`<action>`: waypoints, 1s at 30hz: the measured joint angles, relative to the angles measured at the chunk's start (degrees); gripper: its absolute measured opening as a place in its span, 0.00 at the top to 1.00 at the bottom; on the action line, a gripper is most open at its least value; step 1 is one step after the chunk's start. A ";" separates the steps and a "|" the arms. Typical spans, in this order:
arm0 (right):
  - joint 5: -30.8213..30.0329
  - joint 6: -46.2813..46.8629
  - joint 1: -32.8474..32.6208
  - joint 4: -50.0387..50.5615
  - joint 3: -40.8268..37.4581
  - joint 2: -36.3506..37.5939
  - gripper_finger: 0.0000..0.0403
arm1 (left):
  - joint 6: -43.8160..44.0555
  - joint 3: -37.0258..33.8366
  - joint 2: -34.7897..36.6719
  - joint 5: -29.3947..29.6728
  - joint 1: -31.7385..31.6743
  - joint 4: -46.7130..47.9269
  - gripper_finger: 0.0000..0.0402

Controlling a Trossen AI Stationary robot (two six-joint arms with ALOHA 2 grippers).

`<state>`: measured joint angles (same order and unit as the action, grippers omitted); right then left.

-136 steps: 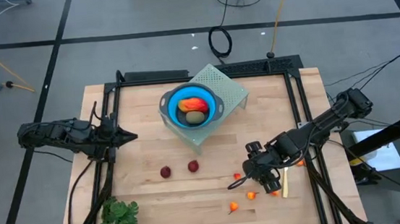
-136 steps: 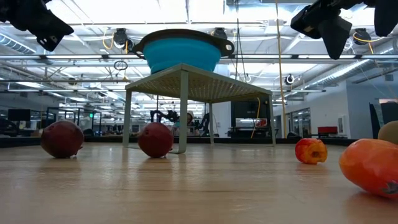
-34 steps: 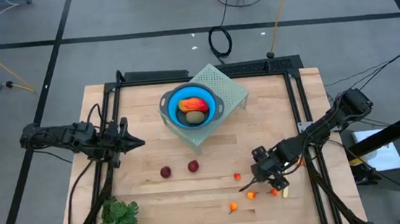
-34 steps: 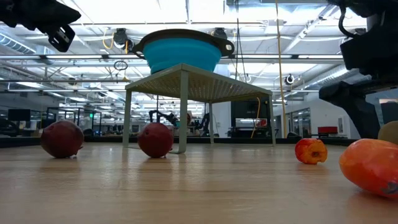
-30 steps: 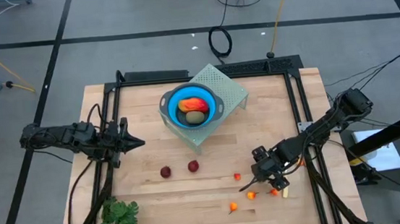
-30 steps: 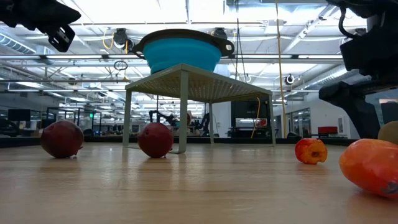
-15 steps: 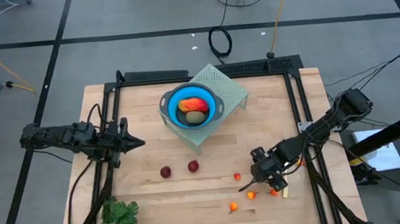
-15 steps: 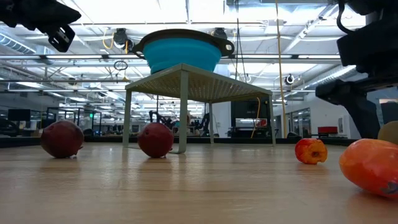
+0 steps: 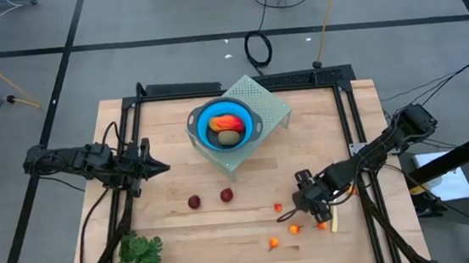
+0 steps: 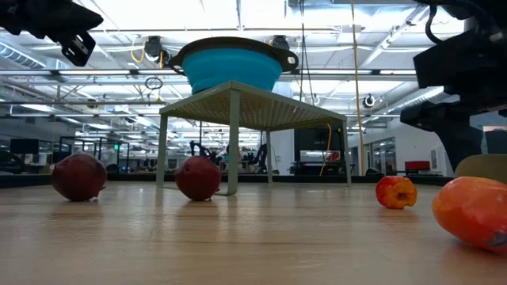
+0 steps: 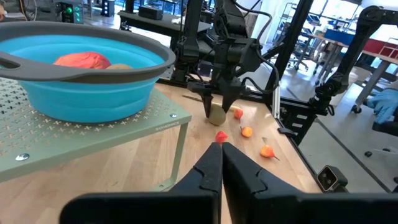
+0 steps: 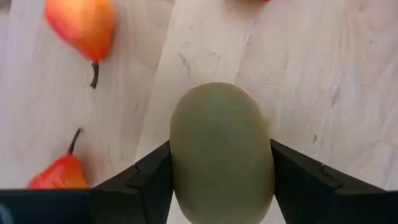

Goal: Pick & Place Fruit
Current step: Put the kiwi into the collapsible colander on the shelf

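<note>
My right gripper (image 9: pixel 302 200) stands over the table's right near part, shut on an olive-brown oval (image 12: pixel 222 149). The oval also shows in the left wrist view (image 11: pixel 216 114) and the low view (image 10: pixel 481 165). Two dark-red balls (image 9: pixel 194 202) (image 9: pixel 226 195) rest on the wood. Several tiny orange-red pieces (image 9: pixel 295 228) lie around my right gripper. A blue bowl (image 9: pixel 250 120) on a green perforated stand (image 9: pixel 270 103) holds a red-orange piece (image 9: pixel 227 122) and another olive oval (image 9: pixel 229 138). My left gripper (image 9: pixel 163 166) is shut and hovers left of the stand. My right gripper pinches the olive-brown oval by its two long sides (image 12: pixel 181 155), one finger (image 12: pixel 146 180) on each, across its narrow width. The fingers come from above, pointing down. The oval sits low at the table; whether its underside is on the wood I cannot tell.
A thin yellow stick (image 9: pixel 334 221) lies just right of my right gripper. A leafy green bunch (image 9: pixel 139 255) lies at the near left corner. A black frame (image 9: pixel 349 113) runs along the table's sides. Bare wood shows between the balls and the stand.
My right gripper has come down to the olive oval, and the oval has moved a little, showing more in the low view. My left arm has moved a little and its gripper has turned.
</note>
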<state>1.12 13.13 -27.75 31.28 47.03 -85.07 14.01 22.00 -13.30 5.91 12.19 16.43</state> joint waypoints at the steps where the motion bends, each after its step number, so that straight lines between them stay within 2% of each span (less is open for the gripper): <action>1: -0.39 1.47 0.00 -0.01 0.00 0.01 0.46 | -0.07 0.02 -0.01 0.00 0.02 0.00 0.99; 14: -1.02 24.18 0.67 -0.67 0.00 0.42 0.47 | -0.16 0.00 -0.02 0.00 0.00 0.02 0.95; 20: -1.06 36.24 1.61 -2.90 0.00 3.17 0.47 | -0.11 0.00 -0.02 0.00 0.00 0.01 0.95; 30: -1.31 43.42 3.34 -10.80 0.03 12.03 0.47 | -0.21 0.00 -0.04 -0.02 0.00 0.03 0.95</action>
<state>-0.19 56.56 -24.41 20.48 47.05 -73.04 13.80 22.00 -13.34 5.89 12.19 16.46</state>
